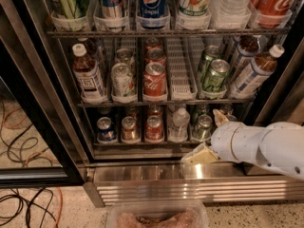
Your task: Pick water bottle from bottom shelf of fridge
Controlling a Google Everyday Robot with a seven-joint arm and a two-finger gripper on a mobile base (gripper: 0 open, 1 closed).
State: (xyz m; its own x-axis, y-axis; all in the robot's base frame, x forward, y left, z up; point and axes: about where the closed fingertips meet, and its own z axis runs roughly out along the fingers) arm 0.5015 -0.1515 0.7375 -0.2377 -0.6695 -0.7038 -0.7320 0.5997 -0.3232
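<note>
The fridge (42,103) stands open, with a steel base grille (190,186). The water bottle (179,123), small and clear with a white cap, stands on the bottom shelf (142,144) between a red can (153,127) and a green can (204,126). My gripper (205,137), on a white arm coming in from the right, is at the shelf's right front, just right of and slightly below the bottle. It is open and empty. One beige finger (197,156) lies over the fridge sill, and the other (219,117) is up beside the green can.
The middle rack holds brown-liquid bottles (88,77), Coca-Cola cans (154,80) and green cans (214,74). Cans and a clear bottle stand on the top rack. A clear plastic container (156,215) sits on the floor at the bottom edge. Cables (23,127) lie on the floor at left.
</note>
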